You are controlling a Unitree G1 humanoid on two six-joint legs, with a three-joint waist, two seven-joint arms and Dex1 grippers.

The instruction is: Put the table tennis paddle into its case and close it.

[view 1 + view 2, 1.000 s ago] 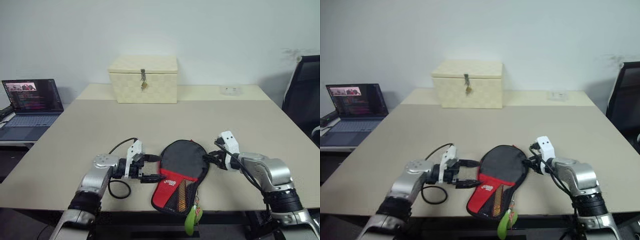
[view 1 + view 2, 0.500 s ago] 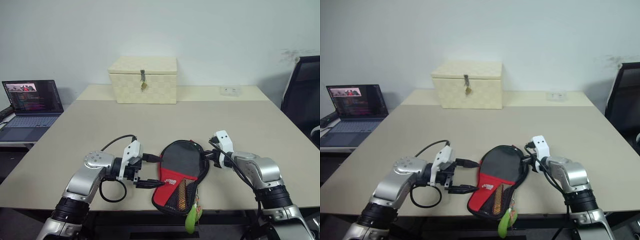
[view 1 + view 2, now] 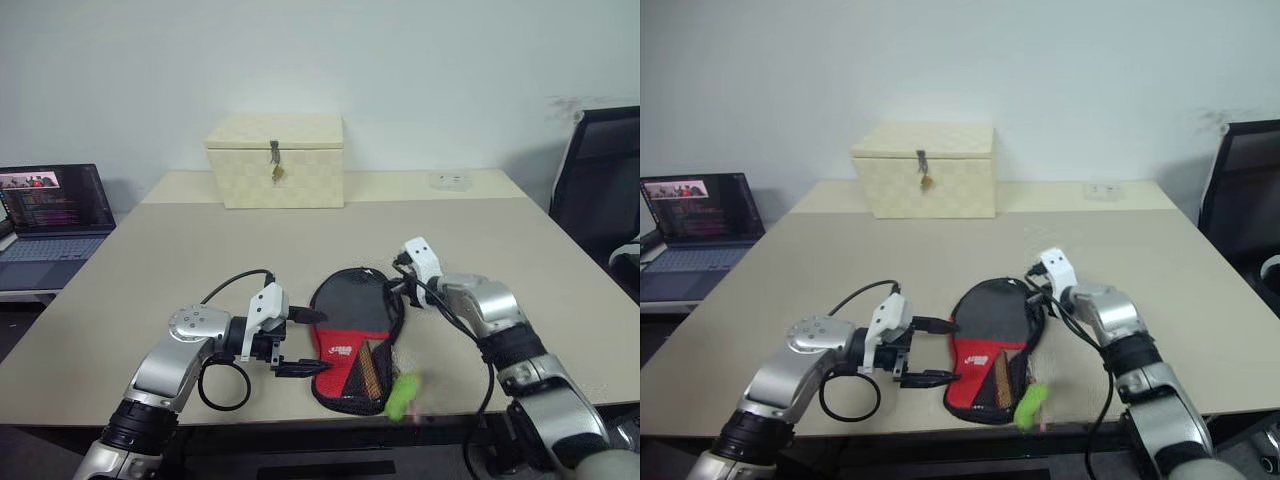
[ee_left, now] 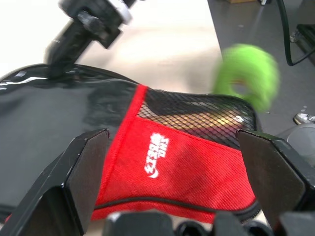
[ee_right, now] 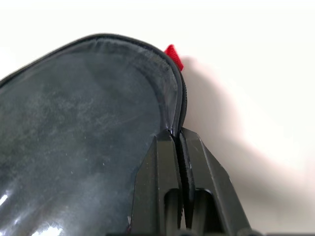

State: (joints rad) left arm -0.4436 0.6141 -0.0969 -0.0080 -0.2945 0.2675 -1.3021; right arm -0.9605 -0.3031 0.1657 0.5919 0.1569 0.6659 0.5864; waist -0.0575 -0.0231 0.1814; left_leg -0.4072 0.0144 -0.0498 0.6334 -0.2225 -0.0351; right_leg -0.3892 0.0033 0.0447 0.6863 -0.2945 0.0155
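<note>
Pinching the far right rim of the case (image 3: 352, 335), our right gripper (image 5: 178, 140) has its two black fingers pressed together on the zipper line of the black cover. Whether they have the slider itself or just the fabric edge, we cannot tell. Our left gripper (image 3: 296, 340) stands spread wide just left of the case, the red logo part lying between its fingers (image 4: 81, 172) in the wrist view, holding nothing. The case sits at the near middle of the table (image 3: 200, 250), its green tag (image 3: 403, 395) blurred at the near right. The paddle does not show outside the case (we judge it is inside).

We see the main risk as the whole case sliding or lifting with the right hand, since nothing pins it down; the left fingers would need to clamp the red end first. If the pinch is only on fabric, the zipper may not travel at all. That loose green tag could also snag along the way.
</note>
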